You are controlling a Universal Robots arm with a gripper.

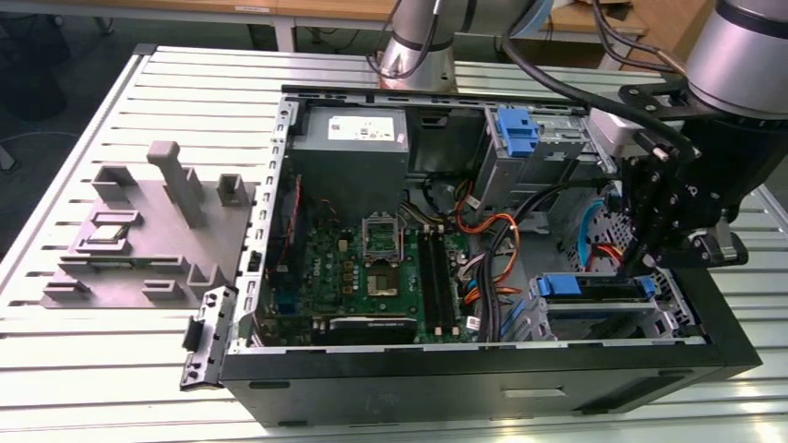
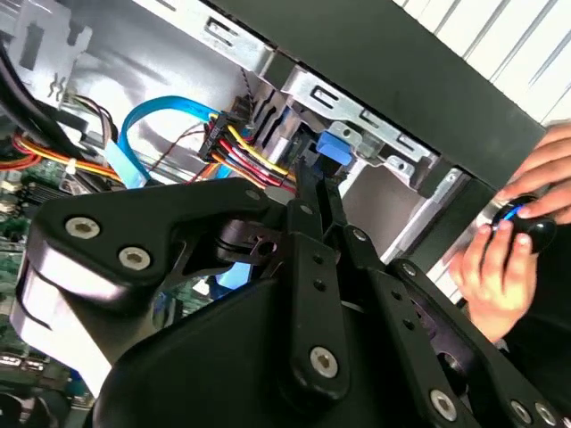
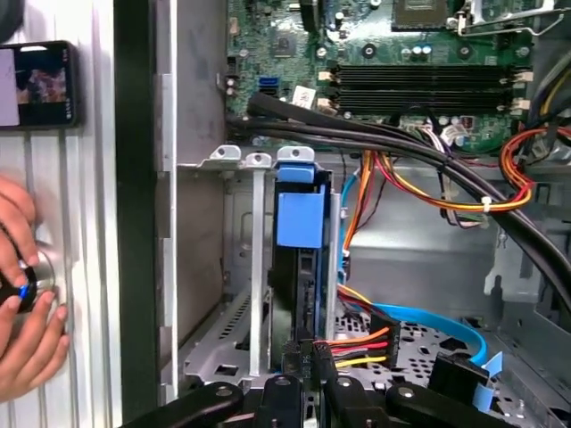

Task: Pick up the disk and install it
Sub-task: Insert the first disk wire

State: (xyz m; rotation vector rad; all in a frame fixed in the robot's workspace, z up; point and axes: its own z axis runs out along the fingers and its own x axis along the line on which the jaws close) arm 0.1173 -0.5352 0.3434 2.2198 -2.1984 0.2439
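Observation:
The disk [image 1: 591, 288], dark with a blue plastic bracket, stands in the drive cage at the front right corner of the open computer case [image 1: 493, 365]. In both wrist views its blue bracket [image 3: 299, 223] [image 2: 332, 147] sits between the cage's metal rails. My gripper [image 1: 634, 269] reaches down into the case at the end of the disk toward the exterior view's right. The thin black fingers [image 3: 306, 355] lie side by side, shut, with their tips [image 2: 312, 183] against the disk's end by the cable connectors.
A second blue caddy [image 1: 518, 129] and a grey power supply [image 1: 351, 138] sit at the case's back. Orange, yellow and blue cables [image 3: 428, 187] cross beside the cage. A person's hands [image 3: 22, 294] hold a knob outside the case wall. A grey fixture [image 1: 148, 231] stands on the exterior view's left.

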